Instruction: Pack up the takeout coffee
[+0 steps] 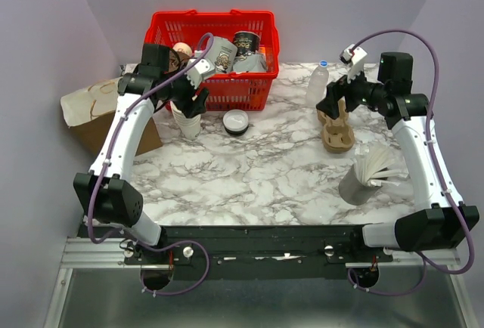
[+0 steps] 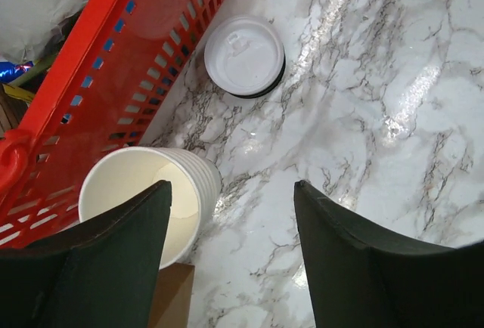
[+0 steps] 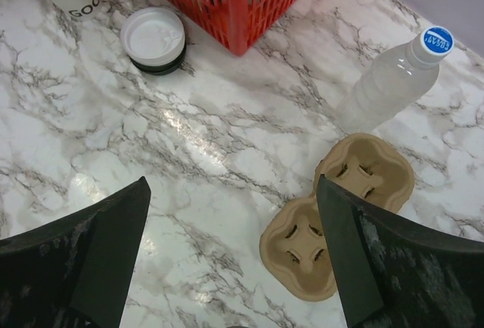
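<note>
left gripper [image 2: 232, 192]: jaws apart, nothing clamped. It hangs over the cup stack [image 2: 200, 188] at the far-left of the counter [image 2: 363, 116], hard against the front wall of the red basket [image 2: 128, 63].
why there: my read is a rim straddle, one finger over the mouth of the top cup [image 2: 125, 188] and the other outside it, set to pinch one cup off.
takeout cup: no lone cup on the counter, so the top cup is the candidate.
lid [image 2: 244, 56]: flat on the counter just beside the stack, beyond the fingertips.
right gripper [image 3: 233, 181]: wide open and empty above the cup carrier [image 3: 302, 245] toward the right edge, probably waiting.
</note>
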Controlling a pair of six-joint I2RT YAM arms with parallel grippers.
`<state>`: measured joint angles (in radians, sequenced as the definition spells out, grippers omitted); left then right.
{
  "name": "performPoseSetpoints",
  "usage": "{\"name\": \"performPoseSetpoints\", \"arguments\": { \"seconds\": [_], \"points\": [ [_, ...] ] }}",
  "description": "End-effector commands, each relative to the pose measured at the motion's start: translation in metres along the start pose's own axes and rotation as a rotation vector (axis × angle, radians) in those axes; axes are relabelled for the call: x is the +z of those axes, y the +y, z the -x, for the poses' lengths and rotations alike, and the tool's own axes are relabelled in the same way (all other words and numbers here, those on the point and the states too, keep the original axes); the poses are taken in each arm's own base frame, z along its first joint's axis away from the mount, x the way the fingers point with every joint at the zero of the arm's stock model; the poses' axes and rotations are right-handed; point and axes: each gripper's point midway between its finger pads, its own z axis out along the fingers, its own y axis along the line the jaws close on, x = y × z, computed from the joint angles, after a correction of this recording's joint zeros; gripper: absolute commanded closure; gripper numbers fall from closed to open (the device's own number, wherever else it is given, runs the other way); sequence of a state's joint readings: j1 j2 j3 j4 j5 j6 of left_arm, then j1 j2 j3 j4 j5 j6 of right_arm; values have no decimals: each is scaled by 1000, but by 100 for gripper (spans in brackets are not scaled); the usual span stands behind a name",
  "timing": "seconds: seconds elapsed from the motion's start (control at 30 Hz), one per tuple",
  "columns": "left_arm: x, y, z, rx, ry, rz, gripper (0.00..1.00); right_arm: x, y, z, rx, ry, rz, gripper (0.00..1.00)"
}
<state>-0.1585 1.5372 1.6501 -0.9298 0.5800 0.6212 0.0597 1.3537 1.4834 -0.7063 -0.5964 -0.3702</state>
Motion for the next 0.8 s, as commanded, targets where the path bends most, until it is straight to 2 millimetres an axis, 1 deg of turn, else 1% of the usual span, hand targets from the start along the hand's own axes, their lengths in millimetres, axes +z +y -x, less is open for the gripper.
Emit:
{"name": "performPoseSetpoints", "arguments": {
  "seconds": [0.0, 0.03, 0.1, 0.17, 0.2, 0.23, 0.3, 0.33, 0.37, 0.4, 0.43, 0.47, 0.5, 0.53, 0.77],
  "points": [
    [3, 14, 1, -105, 50, 38, 30, -5, 16, -12, 7, 14, 48, 0],
    [7, 18, -2, -128, 64, 46, 30, -4, 18, -17, 12, 21, 51, 0],
    [7, 26, -2, -151, 79, 80, 31, -5, 20, -19, 20, 23, 55, 0],
    [10, 28, -5, -204, 95, 93, 32, -6, 22, -22, 24, 28, 61, 0],
    [10, 30, -3, -220, 93, 100, 32, -7, 23, -22, 27, 31, 61, 0],
    [13, 31, -8, -266, 115, 106, 32, -7, 23, -23, 29, 32, 60, 0],
    [12, 34, -5, -304, 121, 122, 34, -7, 23, -22, 31, 32, 62, 0],
    [14, 37, -12, -341, 158, 138, 34, -7, 23, -21, 35, 31, 63, 0],
    [15, 39, -16, -384, 176, 153, 34, -5, 22, -21, 41, 36, 66, 0],
    [12, 42, -12, -395, 179, 168, 34, -5, 22, -20, 43, 35, 68, 0],
    [15, 41, -18, -424, 212, 169, 34, -4, 22, -19, 46, 35, 74, 0],
    [13, 44, -21, -439, 227, 195, 34, -3, 21, -18, 49, 36, 74, 0],
    [12, 45, -20, -460, 228, 203, 35, 0, 21, -20, 56, 42, 78, 0],
    [12, 45, -21, -464, 232, 205, 35, -1, 21, -17, 52, 36, 79, 0],
    [13, 38, -36, -499, 282, 208, 40, 3, 19, -19, 69, 50, 86, 0]
  ]
}}
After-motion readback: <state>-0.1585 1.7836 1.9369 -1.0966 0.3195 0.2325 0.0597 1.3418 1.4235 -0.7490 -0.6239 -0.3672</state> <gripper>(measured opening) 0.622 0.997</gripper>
